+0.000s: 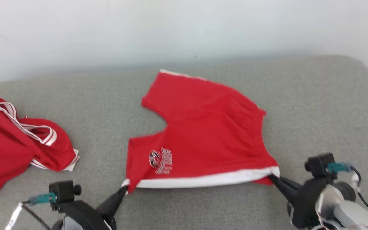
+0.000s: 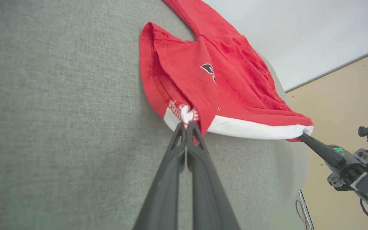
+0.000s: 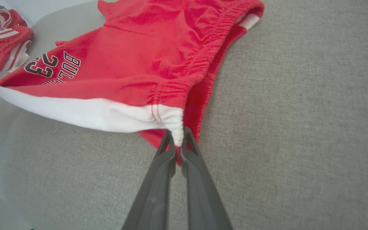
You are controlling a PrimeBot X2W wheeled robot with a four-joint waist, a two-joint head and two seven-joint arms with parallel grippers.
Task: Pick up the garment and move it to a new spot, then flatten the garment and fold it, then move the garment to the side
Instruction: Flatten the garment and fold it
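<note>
Garment [image 1: 203, 134] white-band corners pinched by left gripper [image 1: 125, 188], right gripper [image 1: 272, 176]; right wrist view resolves "23" print [image 3: 43, 65].

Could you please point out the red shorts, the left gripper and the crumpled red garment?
red shorts [image 1: 209, 127]: head view, middle of the red fabric.
left gripper [image 2: 186, 125]: left wrist view, between its fingertips.
crumpled red garment [image 1: 10, 148]: head view, its red middle.

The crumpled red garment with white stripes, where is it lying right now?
The striped red garment lies bunched at the far left of the head view on the grey cushion, apart from the red shorts spread in the middle.
</note>
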